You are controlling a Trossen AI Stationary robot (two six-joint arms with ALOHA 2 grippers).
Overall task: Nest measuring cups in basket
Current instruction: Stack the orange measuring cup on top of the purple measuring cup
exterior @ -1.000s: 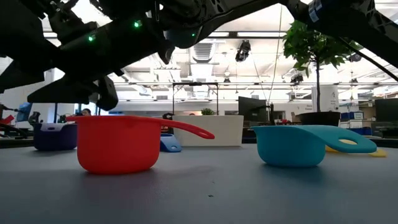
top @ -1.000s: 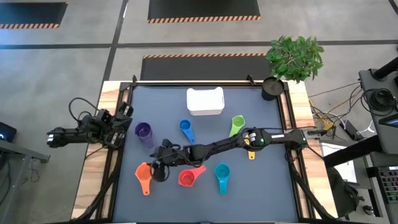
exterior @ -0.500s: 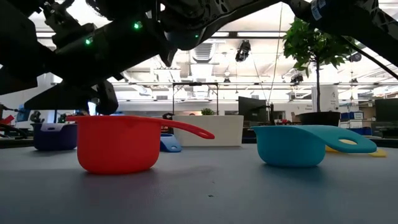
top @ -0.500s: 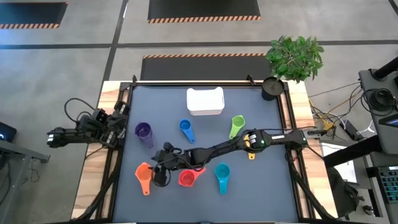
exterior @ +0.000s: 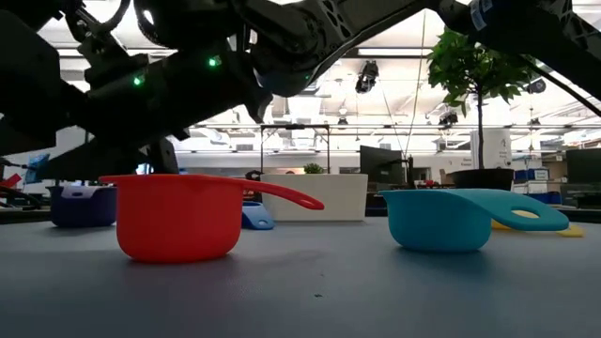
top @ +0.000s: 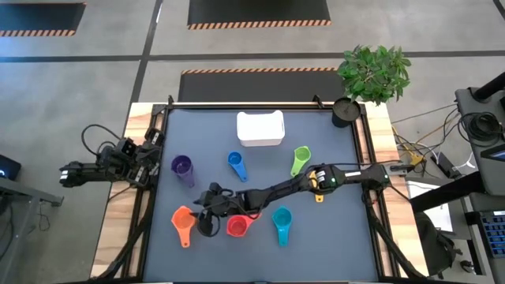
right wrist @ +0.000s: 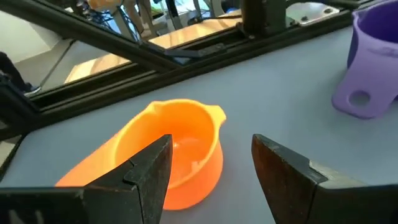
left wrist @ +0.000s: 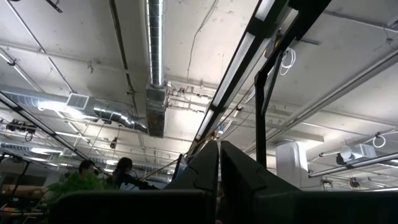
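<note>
Orange measuring cup (right wrist: 177, 149) sits just beyond the right gripper (right wrist: 211, 165), whose fingers stand apart beside the red cup (top: 237, 226), well apart from the white basket (top: 260, 128); the left gripper (left wrist: 219, 177) is closed, off the table's edge.

No legible text, label, brand or number appears in any view. Markings on the equipment cannot be resolved.
</note>
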